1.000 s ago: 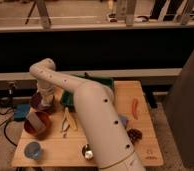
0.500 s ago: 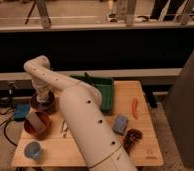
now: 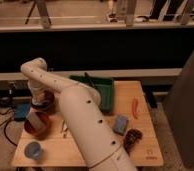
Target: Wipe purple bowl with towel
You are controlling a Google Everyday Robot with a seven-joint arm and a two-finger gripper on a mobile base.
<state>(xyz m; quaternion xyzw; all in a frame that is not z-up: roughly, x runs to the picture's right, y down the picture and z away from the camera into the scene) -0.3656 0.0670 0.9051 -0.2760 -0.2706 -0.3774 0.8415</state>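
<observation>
The purple bowl [image 3: 46,105] is a small dark bowl at the table's back left. My gripper [image 3: 39,99] hangs at the end of the white arm [image 3: 75,107] and sits down in or right on this bowl, hiding most of it. A pale patch at the gripper may be the towel; I cannot tell for sure. The brighter orange-red bowl [image 3: 36,126] stands just in front of it, with something pale tan inside.
A pale blue cup [image 3: 33,149] stands at the front left. A blue block [image 3: 21,111] lies at the left edge. A green tray [image 3: 99,90] is at the back middle. A blue sponge [image 3: 121,124], an orange-red stick [image 3: 135,107], and a dark brown item [image 3: 132,137] lie to the right, and utensils lie in the middle.
The arm has swung left and its elbow now stands further left. The gripper has shifted slightly left and stays low over the dark bowl. The other things have not moved.
</observation>
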